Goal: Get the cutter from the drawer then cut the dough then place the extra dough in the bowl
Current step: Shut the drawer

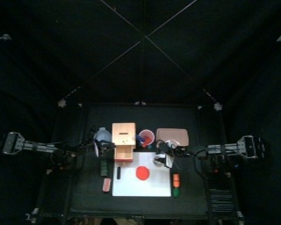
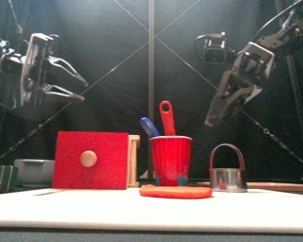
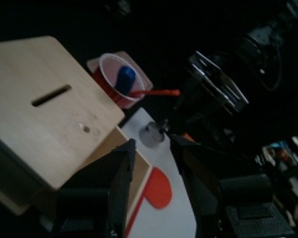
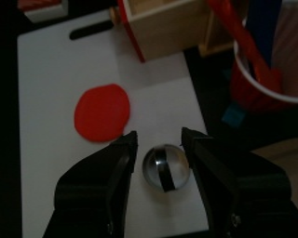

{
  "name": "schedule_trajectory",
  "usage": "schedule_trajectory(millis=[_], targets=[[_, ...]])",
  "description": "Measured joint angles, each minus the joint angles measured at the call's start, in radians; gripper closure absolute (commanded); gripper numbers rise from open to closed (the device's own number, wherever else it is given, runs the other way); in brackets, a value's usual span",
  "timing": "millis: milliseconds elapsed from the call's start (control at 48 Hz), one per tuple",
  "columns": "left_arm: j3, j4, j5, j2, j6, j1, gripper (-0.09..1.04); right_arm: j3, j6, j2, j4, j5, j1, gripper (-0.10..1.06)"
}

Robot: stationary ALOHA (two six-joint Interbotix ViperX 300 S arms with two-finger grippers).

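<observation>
Count on the bench [image 1: 78, 199]: one white cutting board [image 1: 137, 195], one wooden box [image 1: 123, 134] with one red drawer front [image 2: 91, 159], one red cup [image 2: 169, 161], one cutter [image 2: 226, 176], one dough disc [image 2: 176, 191], one bowl [image 2: 34, 171] and one flat pink tray [image 1: 171, 136]. The cup holds two toy knives, one blue knife [image 2: 148, 126] and one red knife [image 2: 167, 113], both handle up. The cutter is out of the box. It stands upright on the board with its wire handle arched over the top, just right of the dough in the front view and apart from it. In the top view it sits at the board's upper right. The dough is one whole flat red round at the middle of the board, with no cut showing. The box, cup and tray line up left to right along the board's far edge. The bowl shows low at the left of the front view, beside the box. One small orange-and-green toy [image 1: 175, 181] lies just off the right edge of the board. One small red thing [image 1: 104, 186] and one small dark thing [image 1: 105, 175] lie at its left edge, too small to name. The right tool [image 4: 158, 139] is released, jaws spread. In its wrist view the cutter sits between them, but the front view shows the tool hanging well above it, upper right, gripping nothing. The left tool [image 2: 63, 80] hangs at the upper left, jaws apart and empty.
</observation>
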Motion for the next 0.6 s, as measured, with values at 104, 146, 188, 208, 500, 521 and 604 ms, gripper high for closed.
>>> schedule_trajectory(millis=[104,146,188,208,500,521,604], targets=[[-0.035,-0.002,0.107,0.0,0.0,0.083,0.55,-0.071,0.002,0.067,-0.029,-0.003,0.028,0.32],[-0.048,-0.002,0.155,0.005,0.002,0.117,0.59,-0.104,0.002,0.1,-0.041,-0.005,0.041,0.37],[-0.061,-0.002,0.207,0.012,0.0,0.16,0.62,-0.14,0.002,0.14,-0.052,-0.006,0.052,0.42],[-0.067,-0.002,0.225,0.017,0.0,0.179,0.63,-0.15,0.002,0.152,-0.057,-0.006,0.055,0.44],[-0.201,-0.002,0.314,0.121,0.0,0.365,0.65,-0.379,0.006,0.407,-0.095,0.012,0.101,0.59],[-0.216,-0.002,0.327,0.138,0.0,0.374,0.65,-0.396,0.006,0.425,-0.097,0.018,0.104,0.59],[-0.27,-0.002,0.371,0.207,0.0,0.403,0.65,-0.468,0.006,0.494,-0.1,0.038,0.112,0.59]])
